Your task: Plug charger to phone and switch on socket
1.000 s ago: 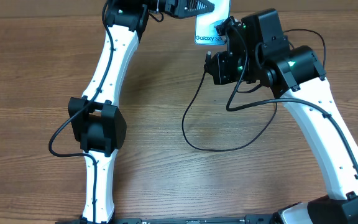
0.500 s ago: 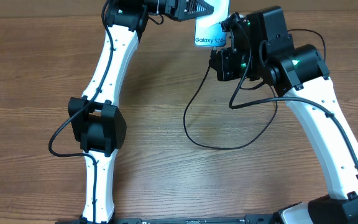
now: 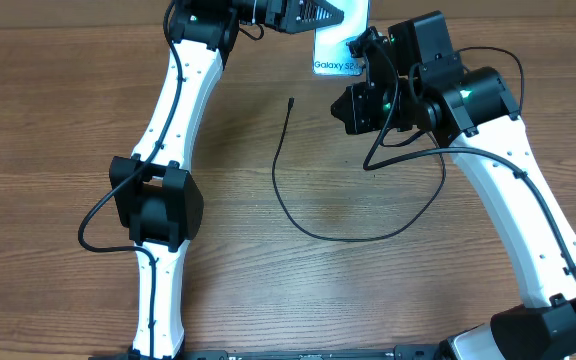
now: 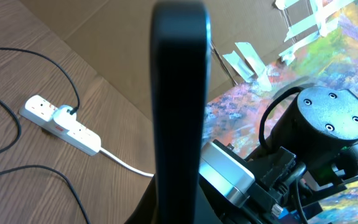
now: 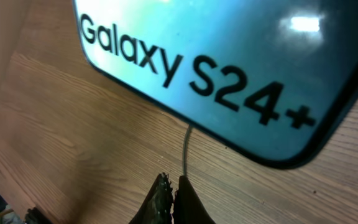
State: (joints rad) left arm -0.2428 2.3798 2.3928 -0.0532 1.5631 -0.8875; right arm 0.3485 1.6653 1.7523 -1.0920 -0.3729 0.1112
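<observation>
Main thing I'm looking at: the connector tip (image 3: pixel 290 101) of the charger cable (image 3: pixel 278 185) is lying loose on the table (image 3: pixel 68 120), off to the left of my right gripper (image 5: pixel 171 196) and a touch farther, not in it. That end stretch runs roughly near-to-far, with the tip pointing far, up toward the phone (image 3: pixel 340 45). The right jaws are pinched closed with nothing between them that I can make out, parked just below the phone's lower edge. The left gripper (image 3: pixel 318 14) is clamped on the phone, holding it up at the far side, so it's busy, and the right arm is the closer one anyway. That arm rises from the near right corner and leans left, wrist aimed at the phone. My guess is it'll need to open, swing left and drop to the table. The power strip (image 4: pixel 61 124) sits apart, with a white plug (image 4: pixel 64 114) in it.
</observation>
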